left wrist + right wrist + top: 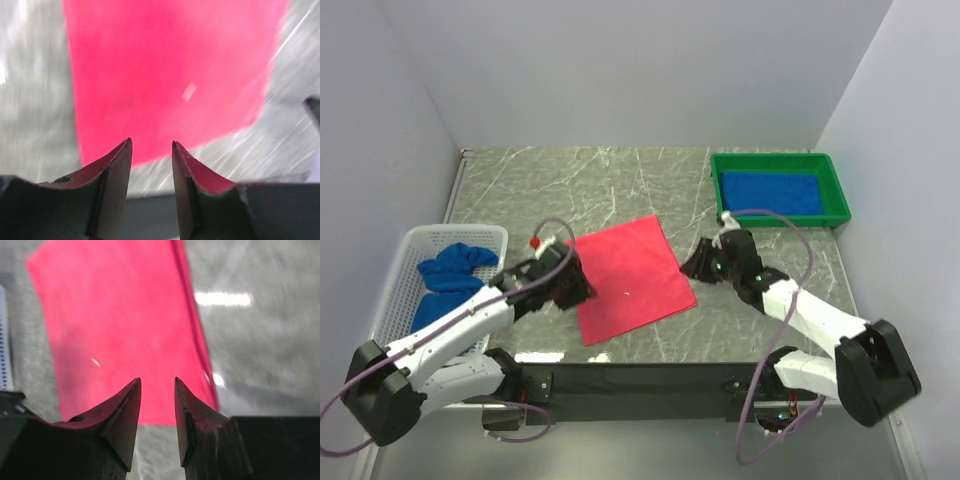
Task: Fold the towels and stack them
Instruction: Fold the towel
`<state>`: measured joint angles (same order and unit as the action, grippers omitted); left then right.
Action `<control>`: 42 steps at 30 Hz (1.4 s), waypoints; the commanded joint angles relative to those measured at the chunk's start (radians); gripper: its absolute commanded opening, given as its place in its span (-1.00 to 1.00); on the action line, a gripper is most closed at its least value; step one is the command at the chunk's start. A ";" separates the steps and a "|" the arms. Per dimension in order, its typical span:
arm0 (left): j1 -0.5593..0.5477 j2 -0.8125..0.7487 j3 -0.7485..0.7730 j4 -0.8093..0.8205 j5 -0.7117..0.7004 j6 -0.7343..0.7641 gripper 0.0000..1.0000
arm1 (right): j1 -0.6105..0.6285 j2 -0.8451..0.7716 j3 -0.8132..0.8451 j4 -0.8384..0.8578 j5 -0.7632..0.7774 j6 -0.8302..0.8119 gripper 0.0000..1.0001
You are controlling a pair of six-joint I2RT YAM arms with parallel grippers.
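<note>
A red towel (630,278) lies flat and folded in half on the marble table, between the two arms. It fills the left wrist view (165,75) and the right wrist view (120,335). My left gripper (582,292) is open and empty, over the middle of the towel's left edge. My right gripper (692,265) is open and empty, just off the towel's right edge. A folded blue towel (772,193) lies in the green tray (840,195). Crumpled blue towels (450,278) lie in the white basket (400,262).
The green tray stands at the back right, the white basket at the left edge. White walls enclose the table on three sides. A black strip (650,378) runs along the near edge.
</note>
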<state>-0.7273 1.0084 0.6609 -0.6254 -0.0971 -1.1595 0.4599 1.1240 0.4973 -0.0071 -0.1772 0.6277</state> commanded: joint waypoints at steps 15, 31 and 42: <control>0.400 0.676 0.384 0.316 -0.030 0.259 -0.50 | -0.010 0.805 0.696 0.337 -0.071 0.027 -0.19; 0.460 0.720 0.319 0.306 -0.042 0.257 -0.45 | -0.095 0.996 0.807 0.145 0.065 0.210 -0.21; 0.421 0.573 0.460 0.201 -0.027 0.314 0.27 | -0.052 0.706 0.735 0.029 0.113 -0.058 -0.19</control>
<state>-0.2852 1.6871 1.0546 -0.3695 -0.1028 -0.8806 0.3813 1.9812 1.2369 0.1108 -0.1493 0.7063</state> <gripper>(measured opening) 0.613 0.405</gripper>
